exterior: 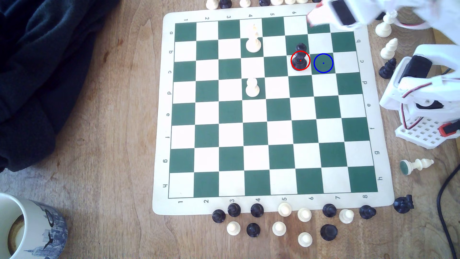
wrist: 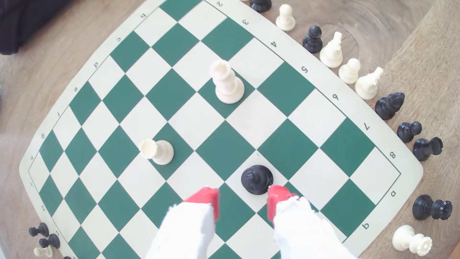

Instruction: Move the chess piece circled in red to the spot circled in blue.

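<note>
While upright, chess piece [exterior: 300,61], long axis vertical, crown up.

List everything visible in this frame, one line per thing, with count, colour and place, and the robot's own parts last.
Vinyl chess board: one, green and cream squares, on the wooden table.
Tall black plastic chess piece: one, red-ringed, on a cream square; also seen in the wrist view.
Blue-ringed green square: one, next to that piece on the exterior view's right.
Cream pieces on the board: two, a taller one and a shorter one.
Spare pieces: many, black and cream, around the board's edges; one cream piece lies on its side.
Ceramic mug: one, cream with blue-grey print, exterior view's bottom left.
Dark cloth: one, exterior view's left.
Robot arm: one, white.
Gripper: one, red-tipped, open, above the board.
</note>
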